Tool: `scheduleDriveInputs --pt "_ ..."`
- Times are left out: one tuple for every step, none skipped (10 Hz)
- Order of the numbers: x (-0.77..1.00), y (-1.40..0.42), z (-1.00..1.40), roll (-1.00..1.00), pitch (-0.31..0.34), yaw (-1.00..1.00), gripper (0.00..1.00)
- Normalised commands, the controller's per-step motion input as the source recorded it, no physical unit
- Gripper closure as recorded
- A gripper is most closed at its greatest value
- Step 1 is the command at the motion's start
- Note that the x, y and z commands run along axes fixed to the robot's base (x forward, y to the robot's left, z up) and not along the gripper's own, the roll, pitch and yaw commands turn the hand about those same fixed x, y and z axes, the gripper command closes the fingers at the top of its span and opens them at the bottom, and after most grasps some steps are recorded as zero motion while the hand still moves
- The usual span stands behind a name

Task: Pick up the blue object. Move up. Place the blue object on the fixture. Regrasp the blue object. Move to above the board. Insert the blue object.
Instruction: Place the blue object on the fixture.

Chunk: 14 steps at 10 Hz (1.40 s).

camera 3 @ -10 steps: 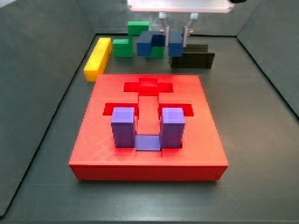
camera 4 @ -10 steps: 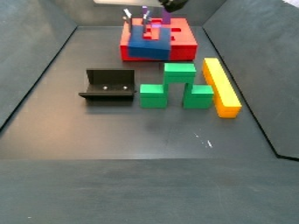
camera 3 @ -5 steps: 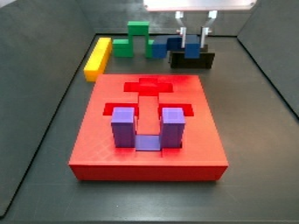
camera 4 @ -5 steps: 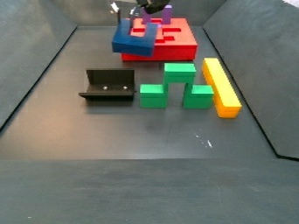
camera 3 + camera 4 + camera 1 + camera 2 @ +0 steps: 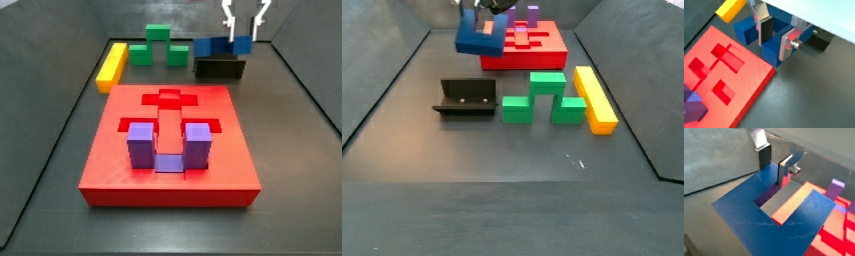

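Observation:
The dark blue U-shaped object hangs in the air, tilted, with one prong clamped between my fingers. My gripper is shut on it, high at the back right, just above the black fixture. In a side view the blue object hangs from the gripper, well above the fixture. Both wrist views show the gripper gripping the blue object. The red board lies in front, apart from it.
A lighter purple U-shaped block sits in a slot of the board. A long yellow bar and green blocks lie at the back left. In a side view the green blocks and yellow bar lie beside the fixture.
My gripper has carried the blue object up and sideways, away from the green blocks, to above the fixture. Nothing else has moved.

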Motion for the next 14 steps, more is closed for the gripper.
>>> scheduleDriveInputs --pt "0.71 0.15 0.11 -0.67 0.14 0.03 1.0" --pt "0.68 0.26 0.11 -0.71 0.131 0.01 1.0" --pt "0.74 0.36 0.15 -0.75 0.134 0.0 1.0" --pt "0.71 0.39 0.18 -0.75 0.117 0.0 1.0" --pt "0.67 0.43 0.18 -0.75 0.12 0.0 1.0" --pt "0.61 0.48 0.15 -0.77 0.131 0.0 1.0" --pt "0.52 0.47 0.12 -0.78 0.071 0.0 1.0" --pt "0.5 0.41 0.05 -0.71 0.0 0.04 1.0" --pt "0.53 0.32 0.0 -0.63 0.0 0.03 1.0" --pt "0.56 0.3 0.0 -0.51 0.0 0.0 1.0" --pt "0.45 0.37 -0.02 -0.33 0.0 0.0 1.0" --pt "0.3 0.51 -0.05 -0.05 0.026 0.0 1.0" --pt "0.28 0.43 -0.05 0.27 0.131 0.0 1.0" --pt "0.17 0.33 0.0 0.7 0.186 -0.03 1.0"
